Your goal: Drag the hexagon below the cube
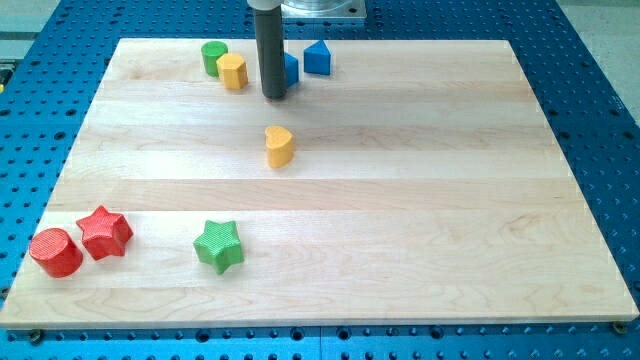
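A yellow hexagon (233, 71) stands near the view's top left, touching a green cylinder (213, 57) on its upper left. A blue cube (290, 68) sits right of my rod and is partly hidden by it. My tip (275, 95) rests on the board between the yellow hexagon and the blue cube, slightly below both. Whether it touches the cube I cannot tell. A blue triangular block (317, 58) stands just right of the cube.
A yellow heart block (279, 146) lies below my tip near the board's middle. A green star (219, 246), a red star (104, 233) and a red cylinder (56, 252) sit at the view's bottom left. The wooden board (450, 200) lies on a blue perforated table.
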